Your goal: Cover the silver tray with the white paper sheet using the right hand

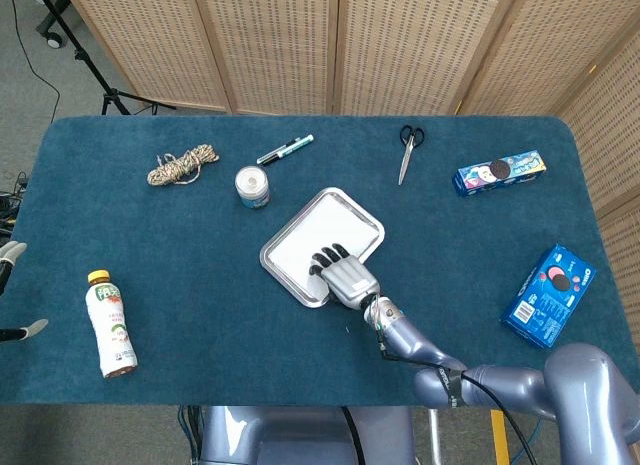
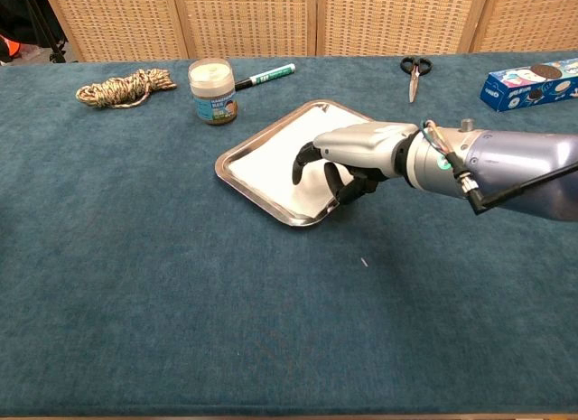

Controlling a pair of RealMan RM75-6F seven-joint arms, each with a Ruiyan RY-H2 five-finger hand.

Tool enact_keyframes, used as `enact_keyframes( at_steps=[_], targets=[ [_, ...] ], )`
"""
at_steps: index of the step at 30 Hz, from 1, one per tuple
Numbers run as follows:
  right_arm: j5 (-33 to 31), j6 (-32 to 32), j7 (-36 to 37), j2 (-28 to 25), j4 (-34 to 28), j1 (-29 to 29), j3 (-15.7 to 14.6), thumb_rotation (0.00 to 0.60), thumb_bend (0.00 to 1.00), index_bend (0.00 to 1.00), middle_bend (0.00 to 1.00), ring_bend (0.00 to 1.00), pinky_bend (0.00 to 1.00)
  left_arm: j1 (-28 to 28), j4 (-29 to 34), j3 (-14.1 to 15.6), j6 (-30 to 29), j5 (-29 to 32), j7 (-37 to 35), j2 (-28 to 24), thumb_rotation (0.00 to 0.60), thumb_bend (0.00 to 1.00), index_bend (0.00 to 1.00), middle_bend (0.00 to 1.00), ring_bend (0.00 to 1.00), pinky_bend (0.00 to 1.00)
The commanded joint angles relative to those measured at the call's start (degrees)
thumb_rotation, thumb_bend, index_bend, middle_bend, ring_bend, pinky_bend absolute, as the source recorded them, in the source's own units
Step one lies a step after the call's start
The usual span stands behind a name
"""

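Observation:
The silver tray (image 1: 266,257) lies tilted near the table's middle, and the white paper sheet (image 1: 316,239) lies flat inside it. In the chest view the sheet (image 2: 267,162) fills the tray (image 2: 237,178) up to its rim. My right hand (image 1: 346,276) is over the tray's near right corner, palm down. Seen from the chest, its (image 2: 354,157) dark-tipped fingers are bent downward and apart, holding nothing. Only pale fingertips of my left hand (image 1: 10,253) show at the far left edge, spread, with nothing between them.
A jar (image 2: 212,90), a marker (image 2: 265,76) and a coil of rope (image 2: 126,86) lie behind the tray to the left. Scissors (image 1: 408,150) and a cookie box (image 1: 500,172) lie at the back right. A blue box (image 1: 548,293) is at the right edge, a bottle (image 1: 110,323) at the front left.

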State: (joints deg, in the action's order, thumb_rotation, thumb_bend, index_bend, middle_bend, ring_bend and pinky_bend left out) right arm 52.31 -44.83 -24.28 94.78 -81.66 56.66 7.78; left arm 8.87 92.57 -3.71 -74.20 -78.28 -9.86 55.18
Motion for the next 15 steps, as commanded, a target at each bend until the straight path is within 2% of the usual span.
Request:
enact_keyframes(
  at_steps=[1,4,7,8,10,12,13,15],
  targets=[
    [1.75,-0.81,1.6,-1.23,-1.66,-0.18,1.33,0.6,0.99,0.24,0.11,0.0,0.0,-0.01,-0.02,0.01,-0.01,-0.01,0.0,0.01,0.6,0.0,0.0,0.0,0.0,0.0],
    [3.34,-1.45,3.51,-2.88,-3.84,-0.44,2.68,0.6,0.93,0.24,0.1,0.0,0.0,-0.02,-0.02,0.04,-0.08,-0.1,0.02,0.01,0.6,0.0,0.0,0.0,0.0,0.0],
    [4.34,-2.0,4.75,-3.94,-5.21,-0.69,3.53,0.6,0.78,0.24,0.08,0.0,0.0,-0.01,-0.03,0.07,-0.06,-0.15,0.04,0.04,0.6,0.0,0.0,0.0,0.0,0.0],
    [4.98,-2.39,5.6,-4.69,-6.13,-0.91,4.07,0.6,0.71,0.23,0.07,0.0,0.0,-0.01,-0.02,0.08,-0.07,-0.19,0.02,0.03,0.6,0.0,0.0,0.0,0.0,0.0],
    [5.85,-3.11,6.68,-5.9,-7.46,-1.27,4.85,0.6,0.35,0.17,0.04,0.0,0.0,-0.01,-0.02,0.11,-0.07,-0.23,0.04,0.03,0.6,0.0,0.0,0.0,0.0,0.0],
    [8.6,-5.46,7.9,-8.74,-9.98,-2.46,5.61,0.6,0.09,0.08,0.01,0.0,0.0,-0.07,-0.07,0.18,-0.18,-0.35,0.1,0.02,0.6,0.0,0.0,0.0,0.0,0.0],
    [10.3,-6.92,8.12,-9.81,-10.69,-3.12,5.63,0.6,0.02,0.05,0.0,0.0,0.0,-0.11,-0.1,0.17,-0.27,-0.34,0.14,0.04,0.6,0.0,0.0,0.0,0.0,0.0],
    [15.89,-13.42,7.49,-13.59,-11.79,-6.32,4.78,0.6,0.0,0.01,0.0,0.0,0.0,-0.32,-0.28,0.04,-0.92,-0.18,0.77,0.34,0.6,0.0,0.0,0.0,0.0,0.0]
  ],
)
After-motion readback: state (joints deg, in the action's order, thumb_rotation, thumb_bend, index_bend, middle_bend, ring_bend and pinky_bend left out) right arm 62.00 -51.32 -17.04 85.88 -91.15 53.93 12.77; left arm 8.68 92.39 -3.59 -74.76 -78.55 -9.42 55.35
